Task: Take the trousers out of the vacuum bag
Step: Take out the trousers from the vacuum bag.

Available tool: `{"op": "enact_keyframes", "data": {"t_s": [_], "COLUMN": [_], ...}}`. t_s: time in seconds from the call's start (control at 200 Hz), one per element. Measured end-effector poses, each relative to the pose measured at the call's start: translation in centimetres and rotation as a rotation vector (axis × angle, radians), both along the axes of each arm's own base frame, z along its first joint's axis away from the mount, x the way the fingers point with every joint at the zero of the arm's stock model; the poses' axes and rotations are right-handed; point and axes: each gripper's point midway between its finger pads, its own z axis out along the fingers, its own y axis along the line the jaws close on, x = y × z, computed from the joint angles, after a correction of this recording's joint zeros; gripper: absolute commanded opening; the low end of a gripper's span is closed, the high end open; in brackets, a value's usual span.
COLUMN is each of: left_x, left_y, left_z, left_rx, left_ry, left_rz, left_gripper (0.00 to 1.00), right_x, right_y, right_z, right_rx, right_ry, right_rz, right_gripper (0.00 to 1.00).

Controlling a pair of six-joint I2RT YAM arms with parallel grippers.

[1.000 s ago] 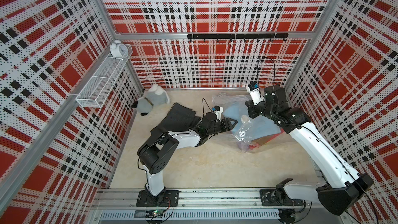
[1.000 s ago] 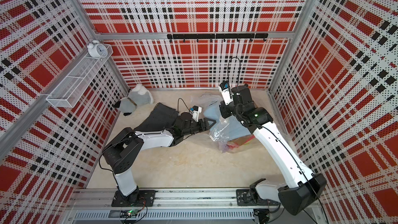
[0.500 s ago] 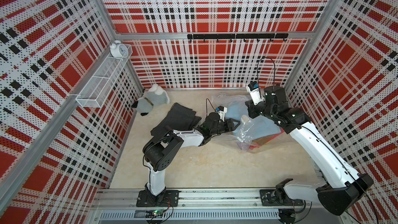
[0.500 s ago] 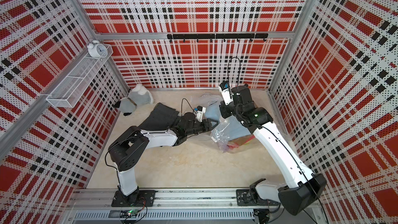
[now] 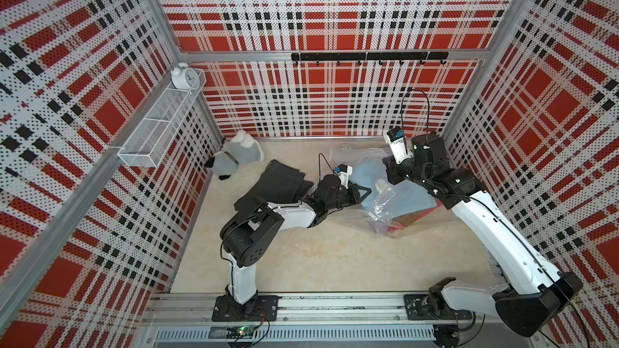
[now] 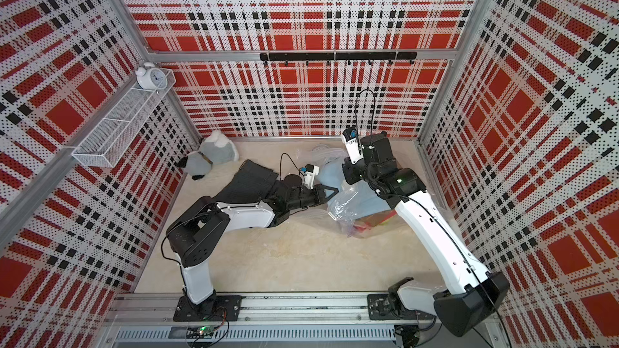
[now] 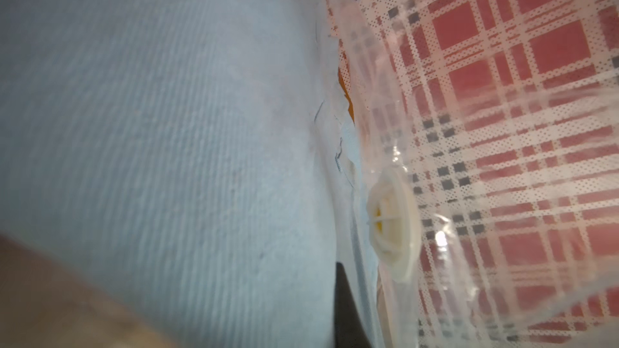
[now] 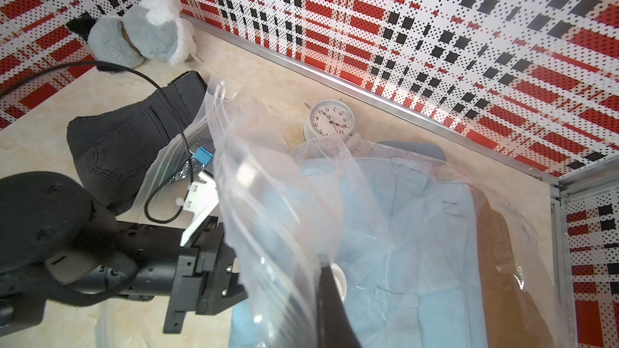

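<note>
The clear vacuum bag (image 5: 382, 210) (image 6: 345, 204) lies at the back right of the table, its mouth facing left. My right gripper (image 5: 389, 179) (image 8: 326, 282) is shut on the bag's upper plastic layer and holds it up near the white valve (image 7: 395, 222). Light blue trousers (image 5: 366, 174) (image 7: 150, 128) (image 8: 418, 229) lie on top inside, over red and mustard-brown ones (image 5: 422, 217). My left gripper (image 5: 363, 191) (image 6: 330, 190) reaches into the mouth, jaws shut on the light blue cloth; only one dark finger (image 7: 343, 299) shows. Charcoal-black trousers (image 5: 274, 182) (image 8: 127, 142) lie outside, left of the bag.
A grey-white plush toy (image 5: 234, 159) sits in the back left corner. A small alarm clock (image 8: 330, 122) stands behind the bag by the back wall. A wire shelf (image 5: 160, 128) with another clock (image 5: 183, 76) hangs on the left wall.
My left gripper has barely moved in the bag's mouth and its jaws have come together on the light blue cloth. The right arm has stayed put, holding the plastic.
</note>
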Motion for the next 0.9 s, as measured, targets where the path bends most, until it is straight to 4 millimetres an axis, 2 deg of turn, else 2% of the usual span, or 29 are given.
{"op": "enact_keyframes", "data": {"t_s": [0.215,0.481,0.676,0.902], "left_x": [-1.4,-4.0,-4.3,-1.4], "left_y": [0.9,2.9,6.4,12.7], "left_z": [3.5,4.7,5.7,8.5], "left_rx": [0.015,0.189,0.276,0.296], "left_ry": [-0.051,-0.134,-0.154,-0.165], "left_rz": [-0.017,-0.031,0.019,0.145], "left_gripper": [0.0,0.0,0.0,0.0], "right_x": [0.9,1.8,2.6,3.0], "right_y": [-1.5,-3.0,-3.6,-3.6], "right_z": [-0.9,-1.2,-1.8,-4.3], "right_rx": [0.013,0.046,0.062,0.077], "right_ry": [0.001,0.006,0.017,0.041], "right_rz": [-0.047,-0.104,-0.132,-0.137], "right_gripper": [0.0,0.0,0.0,0.0]}}
